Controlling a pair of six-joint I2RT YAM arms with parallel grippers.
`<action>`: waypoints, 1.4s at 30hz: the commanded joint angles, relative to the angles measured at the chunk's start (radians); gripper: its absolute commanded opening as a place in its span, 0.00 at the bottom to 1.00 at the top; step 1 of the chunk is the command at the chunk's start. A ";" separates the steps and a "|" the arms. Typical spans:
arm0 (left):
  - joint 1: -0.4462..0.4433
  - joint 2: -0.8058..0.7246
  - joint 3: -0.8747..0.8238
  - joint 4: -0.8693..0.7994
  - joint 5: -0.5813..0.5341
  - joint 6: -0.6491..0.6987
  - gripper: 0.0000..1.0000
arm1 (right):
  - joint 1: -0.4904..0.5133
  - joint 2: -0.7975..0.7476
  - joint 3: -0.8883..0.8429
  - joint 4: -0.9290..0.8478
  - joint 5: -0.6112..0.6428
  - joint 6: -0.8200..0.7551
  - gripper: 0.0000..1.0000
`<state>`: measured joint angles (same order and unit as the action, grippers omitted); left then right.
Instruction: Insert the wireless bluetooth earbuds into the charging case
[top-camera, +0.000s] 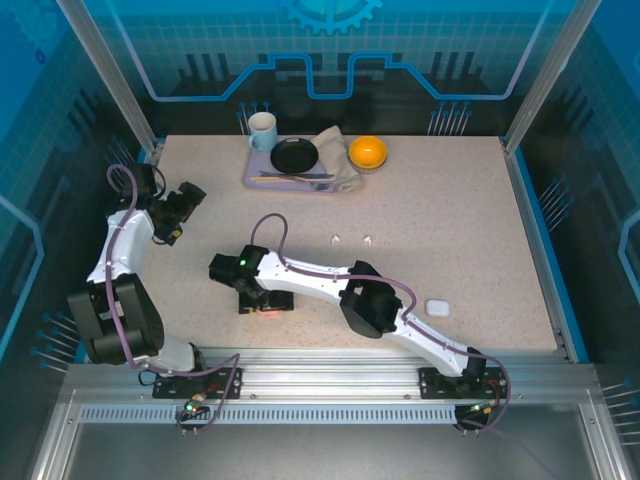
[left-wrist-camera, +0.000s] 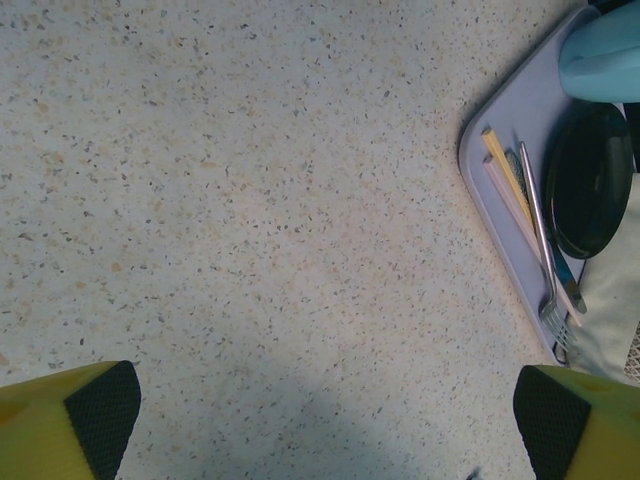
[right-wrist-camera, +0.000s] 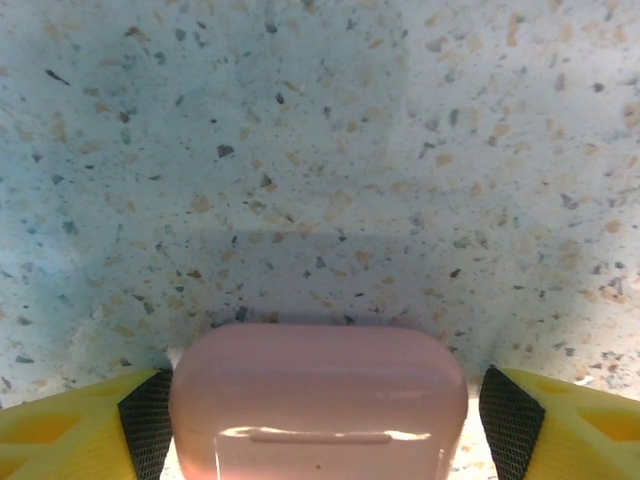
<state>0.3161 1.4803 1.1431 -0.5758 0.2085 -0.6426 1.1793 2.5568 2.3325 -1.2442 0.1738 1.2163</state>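
Jaws of my right gripper (right-wrist-camera: 320, 425) straddle the pink case (right-wrist-camera: 318, 385), not yet clamped; my left gripper (left-wrist-camera: 325, 425) gapes empty. 2 white earbuds (top-camera: 337, 240) lie well apart from it. Uneven pad contact could skid that glossy case sideways, I reckon.

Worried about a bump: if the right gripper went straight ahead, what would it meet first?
Likely the pink case sitting between the fingers of the right gripper, with the table just beyond.

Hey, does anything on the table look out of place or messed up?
Nothing spilled or damaged. Two white earbuds lie loose on the table, apart from the white case.
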 joint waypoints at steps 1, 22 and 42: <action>0.009 0.009 -0.014 0.008 0.034 -0.019 0.99 | -0.002 0.027 0.025 -0.023 -0.003 0.023 0.80; -0.003 -0.006 -0.033 0.019 0.072 -0.019 0.99 | -0.026 -0.112 -0.083 0.036 0.079 -0.009 0.56; -0.043 -0.456 -0.587 0.521 0.393 -0.222 0.99 | -0.348 -0.503 -0.378 0.286 -0.018 -0.059 0.55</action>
<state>0.2955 1.1019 0.6254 -0.2470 0.4934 -0.7895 0.8677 2.0735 1.9743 -0.9997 0.2161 1.1664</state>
